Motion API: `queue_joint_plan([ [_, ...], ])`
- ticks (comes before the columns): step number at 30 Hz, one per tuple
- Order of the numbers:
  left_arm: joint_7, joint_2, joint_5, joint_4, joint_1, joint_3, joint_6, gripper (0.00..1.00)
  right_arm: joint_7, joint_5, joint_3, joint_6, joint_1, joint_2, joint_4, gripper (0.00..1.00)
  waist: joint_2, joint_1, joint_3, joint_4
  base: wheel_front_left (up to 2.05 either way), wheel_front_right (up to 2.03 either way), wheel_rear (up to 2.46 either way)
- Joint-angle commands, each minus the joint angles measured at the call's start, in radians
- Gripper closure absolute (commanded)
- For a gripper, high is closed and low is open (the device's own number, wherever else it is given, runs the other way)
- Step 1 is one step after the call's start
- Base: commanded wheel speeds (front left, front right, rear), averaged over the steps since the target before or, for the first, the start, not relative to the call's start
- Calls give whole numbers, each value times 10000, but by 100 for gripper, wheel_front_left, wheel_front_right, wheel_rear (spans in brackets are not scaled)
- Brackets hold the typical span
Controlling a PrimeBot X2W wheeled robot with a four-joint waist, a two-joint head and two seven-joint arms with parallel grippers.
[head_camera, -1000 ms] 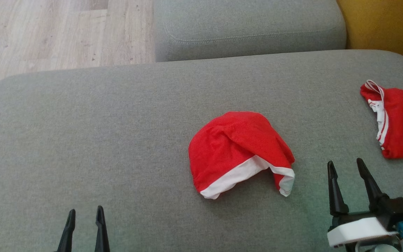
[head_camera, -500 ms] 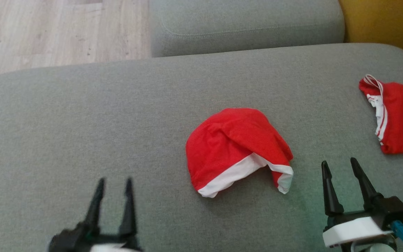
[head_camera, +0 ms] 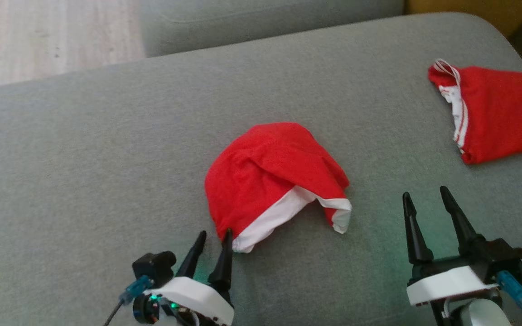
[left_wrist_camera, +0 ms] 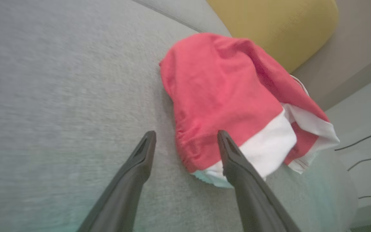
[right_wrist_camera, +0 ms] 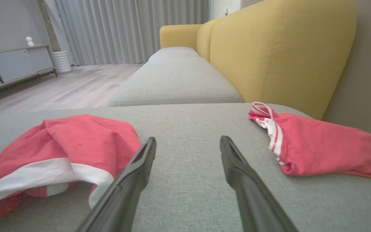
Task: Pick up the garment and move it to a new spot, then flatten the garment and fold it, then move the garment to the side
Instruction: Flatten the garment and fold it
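overhead, left hand at garment, from right wrist, curtains

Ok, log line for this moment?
phase: pre-grasp | left gripper: open, at hem of red-and-white garment | right gripper: open, apart | striped red garment: far right

soft daylight, slight motion blur

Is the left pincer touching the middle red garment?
Cannot tell. In the head view one fingertip of the left pincer overlaps the near edge of the garment; the left wrist view shows the same overlap, with no plain contact or gap.
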State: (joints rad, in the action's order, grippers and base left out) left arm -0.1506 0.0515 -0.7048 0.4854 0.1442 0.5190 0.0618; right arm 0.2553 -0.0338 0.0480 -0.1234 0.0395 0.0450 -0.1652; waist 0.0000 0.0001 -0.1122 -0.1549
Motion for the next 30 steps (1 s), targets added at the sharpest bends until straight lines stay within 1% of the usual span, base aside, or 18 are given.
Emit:
queue_joint_plan([
  [1, 74, -12, -239, -39, 404, -51, 6, 0, 65, 1, 161, -73, -350, 53, 321, 0, 0, -1, -221, -269, 0, 0, 0],
  [4, 274, -12, -537, 389, 606, 252, -121, 0, 65, -9, 127, -73, -384, 53, 352, 0, 0, -1, -318, -451, 0, 0, 0],
  [9, 200, -12, -821, 851, 889, 546, -157, 0, 65, -40, 143, -73, -484, 53, 387, 0, 0, -1, -431, -657, 0, 0, 0],
  [10, 183, -12, -911, 911, 947, 604, -117, 45, 65, -45, 146, -73, -497, 53, 388, 0, 0, -1, -443, -680, 0, 0, 0],
  [11, 183, -12, -911, 911, 947, 604, -117, 45, 65, -45, 146, -73, -497, 53, 388, 0, 0, -1, -443, -680, 0, 0, 0],
  [12, 208, -12, -1042, 955, 988, 685, -43, 81, 65, -47, 148, -73, -507, 53, 387, 0, 0, -1, -454, -704, 0, 0, 0],
  [13, 238, -12, -1184, 983, 1021, 771, 36, 100, 65, -46, 149, -73, -514, 53, 383, 0, 0, -1, -460, -725, 0, 0, 0],
  [18, 93, -12, -1438, 965, 1177, 1110, 249, 100, 65, -56, 95, -73, -494, 53, 377, 0, 0, -1, -450, -736, 0, 0, 0],
  [21, -134, 94, -1403, 597, 1191, 986, 128, 100, 65, -74, -12, -73, -429, 53, 388, 0, 0, -1, -383, -634, 0, 0, 0],
  [23, -200, 299, -1428, 45, 1080, 821, -55, 100, 65, -93, -82, -73, -368, 53, 394, 0, 0, -1, -319, -511, 0, 0, 0],
  [25, -173, 637, -1413, -707, 866, 660, -318, 100, 65, -136, -133, -73, -305, 53, 397, 0, 0, -1, -254, -359, 0, 0, 0],
  [30, 244, 1772, -1391, -3220, -33, 170, -1255, 100, 65, -234, -104, -73, -184, 53, 382, 0, 0, -1, -101, 103, 0, 0, 0],
])
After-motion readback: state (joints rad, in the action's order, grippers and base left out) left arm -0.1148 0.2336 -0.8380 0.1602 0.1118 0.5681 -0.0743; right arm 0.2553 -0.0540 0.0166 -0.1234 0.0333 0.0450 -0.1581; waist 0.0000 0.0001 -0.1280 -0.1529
